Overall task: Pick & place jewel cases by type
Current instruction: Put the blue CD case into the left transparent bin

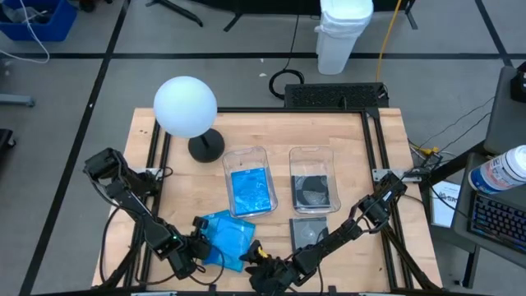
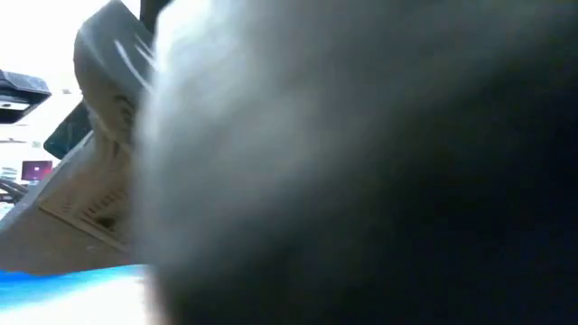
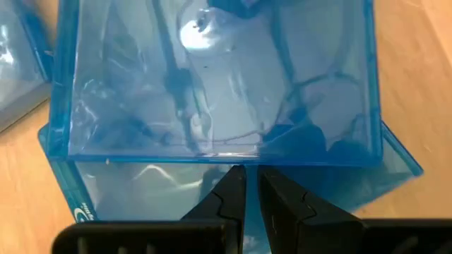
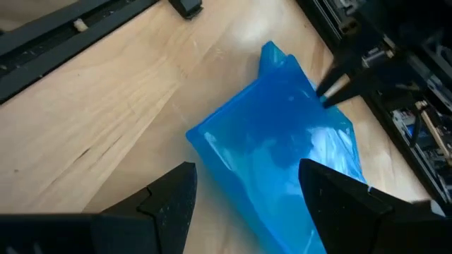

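The left gripper (image 3: 245,185) pinches the edge of a blue case (image 1: 228,237) lying with other blue cases just in front of the left bin (image 1: 247,187). The right gripper (image 4: 247,187) gapes wide, holding nothing, beside those cases.

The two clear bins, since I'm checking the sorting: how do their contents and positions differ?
The left bin holds a translucent blue jewel case; the right bin holds a dark grey jewel case. The left bin sits nearer the white globe lamp, the right bin farther from it. Both are clear, rectangular, side by side on the wooden table.
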Controlling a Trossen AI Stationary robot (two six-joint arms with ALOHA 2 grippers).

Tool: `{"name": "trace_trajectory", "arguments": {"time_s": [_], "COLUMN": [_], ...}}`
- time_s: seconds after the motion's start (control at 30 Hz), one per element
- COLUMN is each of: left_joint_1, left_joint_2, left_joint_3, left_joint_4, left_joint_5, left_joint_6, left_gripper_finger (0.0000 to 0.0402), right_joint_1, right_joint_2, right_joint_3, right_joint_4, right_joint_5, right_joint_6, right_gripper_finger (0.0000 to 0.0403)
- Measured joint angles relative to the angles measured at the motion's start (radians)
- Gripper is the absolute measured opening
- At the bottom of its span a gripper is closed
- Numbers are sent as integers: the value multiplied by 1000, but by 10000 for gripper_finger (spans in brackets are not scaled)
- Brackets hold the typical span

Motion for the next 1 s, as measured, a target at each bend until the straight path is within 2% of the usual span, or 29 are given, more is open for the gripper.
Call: {"name": "trace_trajectory", "arguments": {"time_s": [0.17,0.33,0.57,0.8,1.0], "left_joint_1": [4,4,11,10,10], "left_joint_2": [0,0,0,0,0], "left_joint_3": [0,0,0,-1,-1], "left_joint_4": [2,17,17,4,-3], "left_joint_5": [-8,-22,-22,-19,-21], "left_joint_6": [0,0,3,0,0], "left_gripper_finger": [46,46,46,46,46], "right_joint_1": [0,0,-18,-30,-64], "right_joint_2": [25,35,42,46,47], "right_joint_3": [0,0,1,-1,-1], "right_joint_4": [-5,5,34,130,133], "right_joint_5": [-50,-9,-51,44,33], "right_joint_6": [-7,-16,-51,-48,13], "right_gripper_finger": [240,240,240,240,240]}}
